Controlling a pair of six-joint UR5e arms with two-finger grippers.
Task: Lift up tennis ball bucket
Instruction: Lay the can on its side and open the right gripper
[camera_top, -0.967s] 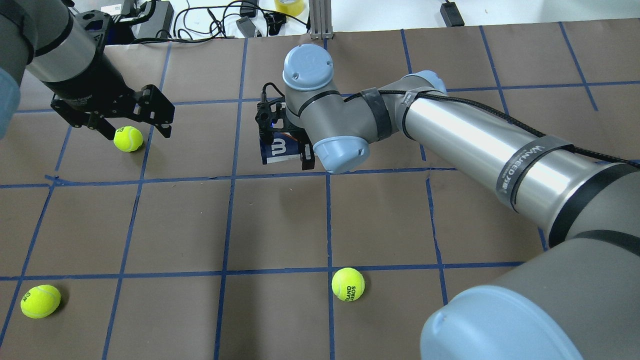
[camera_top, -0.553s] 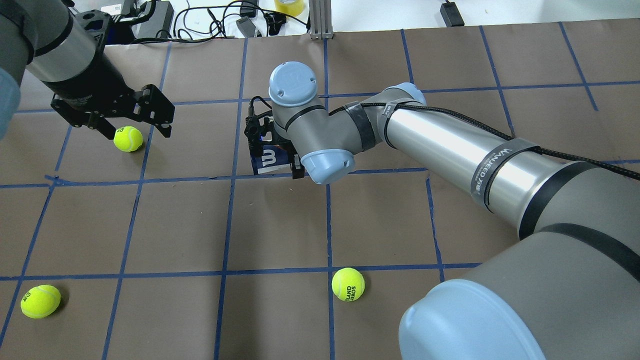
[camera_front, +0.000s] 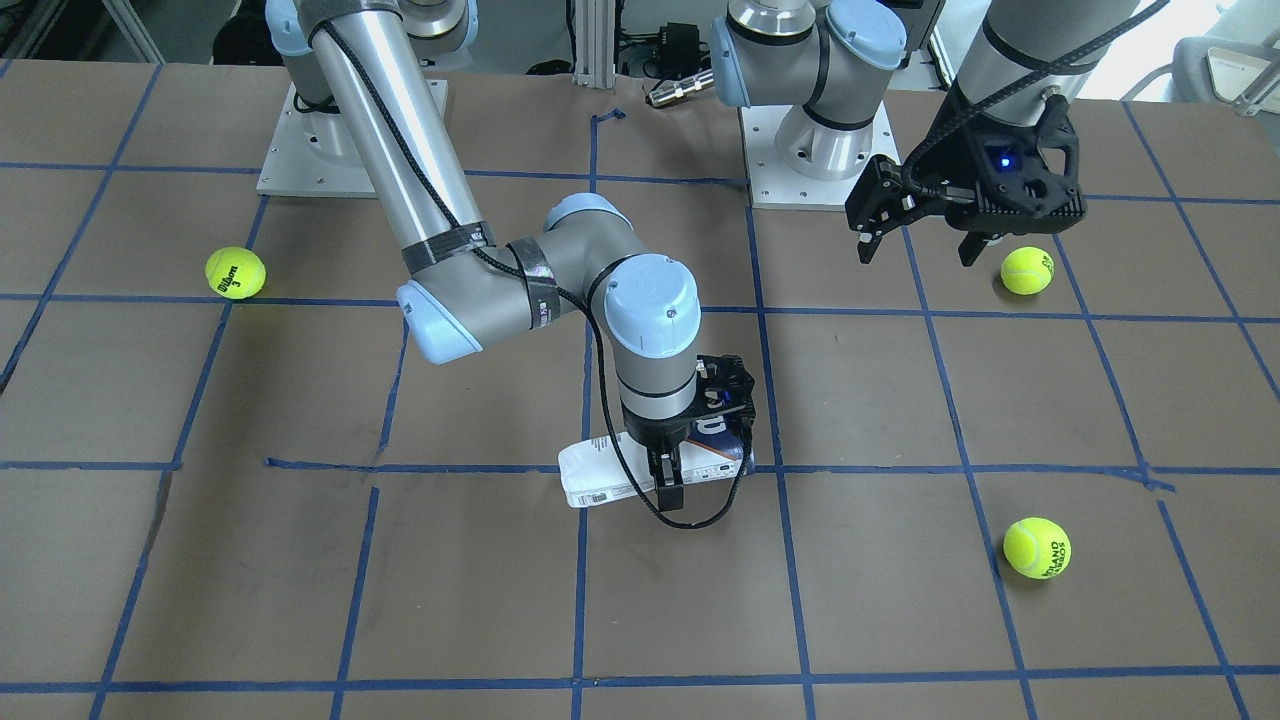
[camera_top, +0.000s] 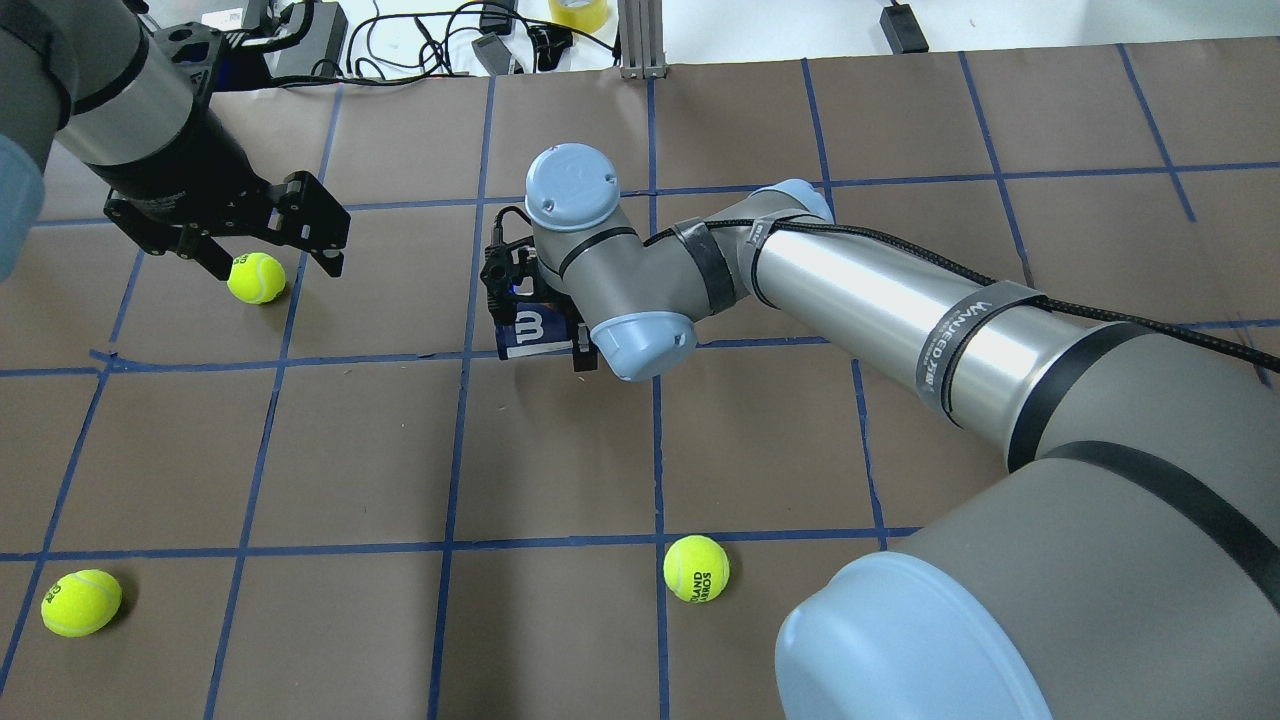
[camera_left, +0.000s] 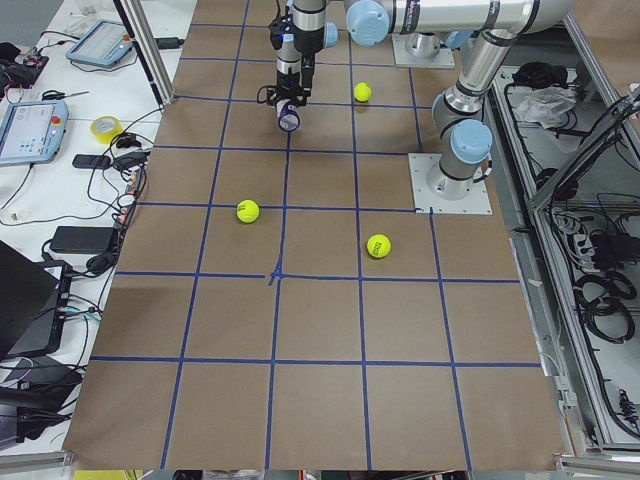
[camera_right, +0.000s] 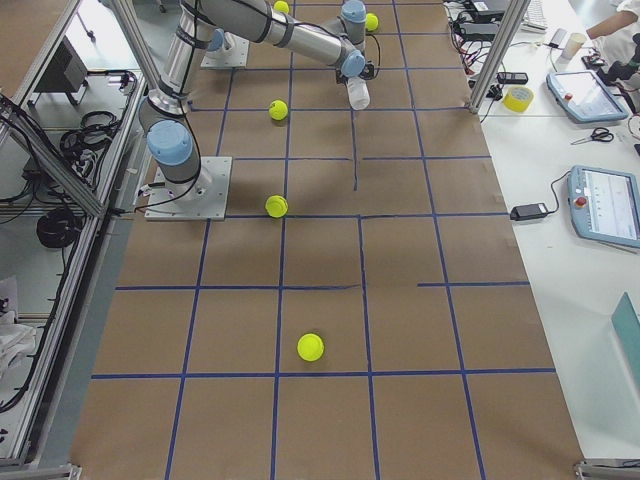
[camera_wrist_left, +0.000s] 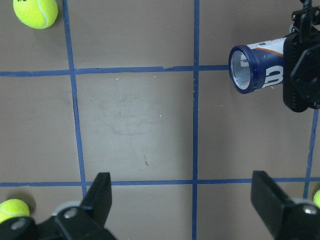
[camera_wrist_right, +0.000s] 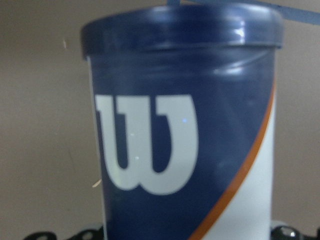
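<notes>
The tennis ball bucket (camera_top: 522, 337) is a slim navy and white can with a big white "W". It lies on its side in my right gripper (camera_top: 535, 318), which holds its navy end. In the front view the can (camera_front: 605, 482) is level, its white end sticking out to the left of my right gripper (camera_front: 695, 452). I cannot tell whether it touches the table. It fills the right wrist view (camera_wrist_right: 185, 135), and the left wrist view shows its open blue rim (camera_wrist_left: 246, 68). My left gripper (camera_top: 270, 260) is open and empty, far to the left of the can.
A tennis ball (camera_top: 256, 277) lies on the table at the left. Two more balls lie nearer the robot, one at the left (camera_top: 81, 602) and one in the middle (camera_top: 696, 568). Cables and boxes (camera_top: 300, 40) lie past the table's far edge.
My right arm has moved left and a little toward the robot in the overhead view, carrying the can with it. The left arm and the balls have not moved.
</notes>
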